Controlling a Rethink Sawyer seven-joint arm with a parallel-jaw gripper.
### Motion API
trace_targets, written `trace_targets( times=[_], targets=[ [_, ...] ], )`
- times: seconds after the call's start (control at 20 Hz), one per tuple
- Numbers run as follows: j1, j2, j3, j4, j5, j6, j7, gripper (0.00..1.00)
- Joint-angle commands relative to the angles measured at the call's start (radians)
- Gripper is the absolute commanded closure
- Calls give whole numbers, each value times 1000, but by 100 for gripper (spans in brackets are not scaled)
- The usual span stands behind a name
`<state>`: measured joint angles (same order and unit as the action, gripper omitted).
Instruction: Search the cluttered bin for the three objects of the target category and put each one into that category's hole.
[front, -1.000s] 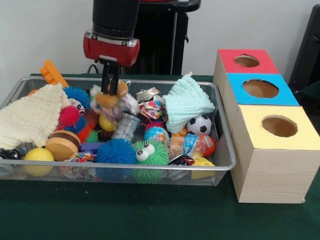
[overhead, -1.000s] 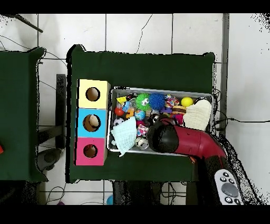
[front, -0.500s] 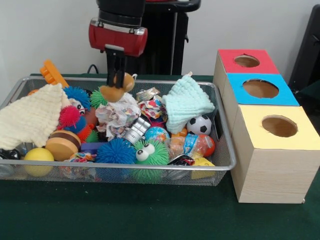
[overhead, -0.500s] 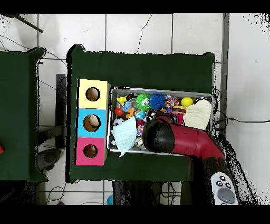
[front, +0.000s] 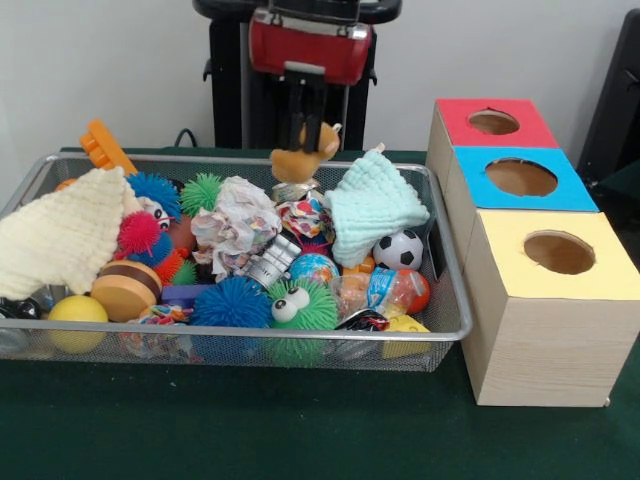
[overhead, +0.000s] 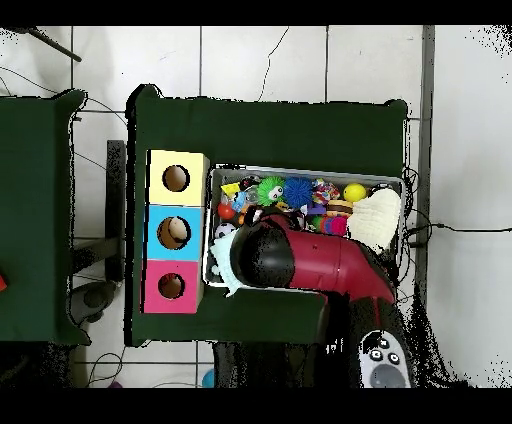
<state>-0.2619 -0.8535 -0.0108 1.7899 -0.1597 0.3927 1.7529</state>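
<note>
My gripper (front: 306, 138) hangs above the back rim of the wire bin (front: 300, 331), shut on a small tan and brown plush toy (front: 303, 157). The toy dangles clear of the clutter, just left of a mint knitted cloth (front: 372, 205). To the right of the bin stand three boxes with round holes on top: red (front: 493, 122), blue (front: 520, 177) and yellow (front: 558, 252). In the overhead view the red arm (overhead: 320, 265) covers the bin's side nearest the base and hides the gripper and the toy.
The bin holds a cream cloth (front: 60, 235), crumpled patterned fabric (front: 235, 220), a soccer ball (front: 398, 250), a green spiky ball with eyes (front: 300, 310), a blue spiky ball (front: 232, 302) and a yellow ball (front: 77, 312). Something pale lies inside the blue box's hole (overhead: 175, 232).
The gripper has lifted the plush toy out of the clutter and carried it right, toward the boxes. The crumpled fabric it was lying on has settled in the bin.
</note>
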Motion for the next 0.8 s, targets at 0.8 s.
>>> trace_targets(
  times=[0.8],
  targets=[
    [177,-220,-99,167,128,248,216,100]
  ],
)
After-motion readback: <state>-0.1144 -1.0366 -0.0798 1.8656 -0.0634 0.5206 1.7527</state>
